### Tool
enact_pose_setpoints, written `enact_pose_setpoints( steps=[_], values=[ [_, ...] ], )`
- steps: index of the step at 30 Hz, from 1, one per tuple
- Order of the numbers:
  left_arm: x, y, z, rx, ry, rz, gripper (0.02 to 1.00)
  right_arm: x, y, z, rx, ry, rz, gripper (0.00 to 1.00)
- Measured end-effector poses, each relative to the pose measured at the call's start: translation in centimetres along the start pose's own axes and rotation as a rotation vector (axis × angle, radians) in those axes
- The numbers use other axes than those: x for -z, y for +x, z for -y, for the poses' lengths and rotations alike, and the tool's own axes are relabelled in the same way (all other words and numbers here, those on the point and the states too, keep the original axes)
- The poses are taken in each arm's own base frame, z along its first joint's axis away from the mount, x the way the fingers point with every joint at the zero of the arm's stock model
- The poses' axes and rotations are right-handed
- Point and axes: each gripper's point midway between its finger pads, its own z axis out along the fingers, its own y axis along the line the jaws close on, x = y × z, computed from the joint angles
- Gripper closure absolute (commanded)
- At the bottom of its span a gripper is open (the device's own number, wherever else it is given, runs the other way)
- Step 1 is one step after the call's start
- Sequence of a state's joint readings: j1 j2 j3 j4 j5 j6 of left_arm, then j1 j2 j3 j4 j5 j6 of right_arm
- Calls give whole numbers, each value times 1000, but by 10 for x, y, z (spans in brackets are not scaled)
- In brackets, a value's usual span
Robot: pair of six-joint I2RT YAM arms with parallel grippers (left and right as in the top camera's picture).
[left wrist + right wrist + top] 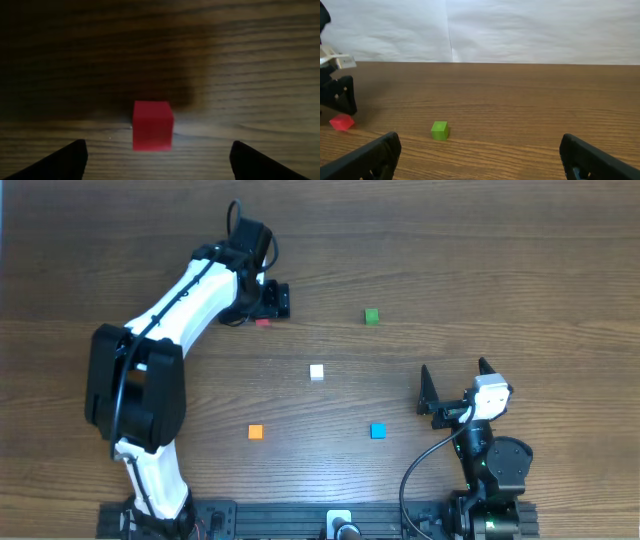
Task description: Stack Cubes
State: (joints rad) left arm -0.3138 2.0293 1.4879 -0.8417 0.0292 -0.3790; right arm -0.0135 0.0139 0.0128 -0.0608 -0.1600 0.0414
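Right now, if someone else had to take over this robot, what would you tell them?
Left tool: open, close to the red cube, which sits in line with the gap between its fingers, not gripped.
Right tool: open, holding nothing, near its own base.
Cubes: red, green, white, orange and blue all lie apart on the table.
Done: nothing stacked.
Left: probably grab the red cube first, then build the stack.
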Motion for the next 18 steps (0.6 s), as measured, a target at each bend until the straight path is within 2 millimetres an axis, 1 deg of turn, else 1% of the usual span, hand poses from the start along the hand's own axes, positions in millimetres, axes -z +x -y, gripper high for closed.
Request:
enact_pose_setpoints(
  steps=[3, 10, 13, 16, 17, 18],
  values=[
    [-8, 1, -2, 6, -13, -8, 134, 0, 0, 0, 0, 0, 0, 7],
    [-20, 0, -5, 7, -32, -16, 220, 0, 0, 0, 0, 0, 0, 7],
    [-27, 2, -7, 6, -42, -27, 305, 0, 0, 0, 1, 0, 0, 9],
    [-29, 2, -7, 3, -43, -28, 380, 0, 0, 0, 0, 0, 0, 7],
    [-29, 1, -7, 3, -42, -24, 441, 0, 0, 0, 1, 0, 0, 9],
    [-29, 0, -6, 3, -40, -20, 465, 0, 0, 0, 0, 0, 0, 9]
  ],
)
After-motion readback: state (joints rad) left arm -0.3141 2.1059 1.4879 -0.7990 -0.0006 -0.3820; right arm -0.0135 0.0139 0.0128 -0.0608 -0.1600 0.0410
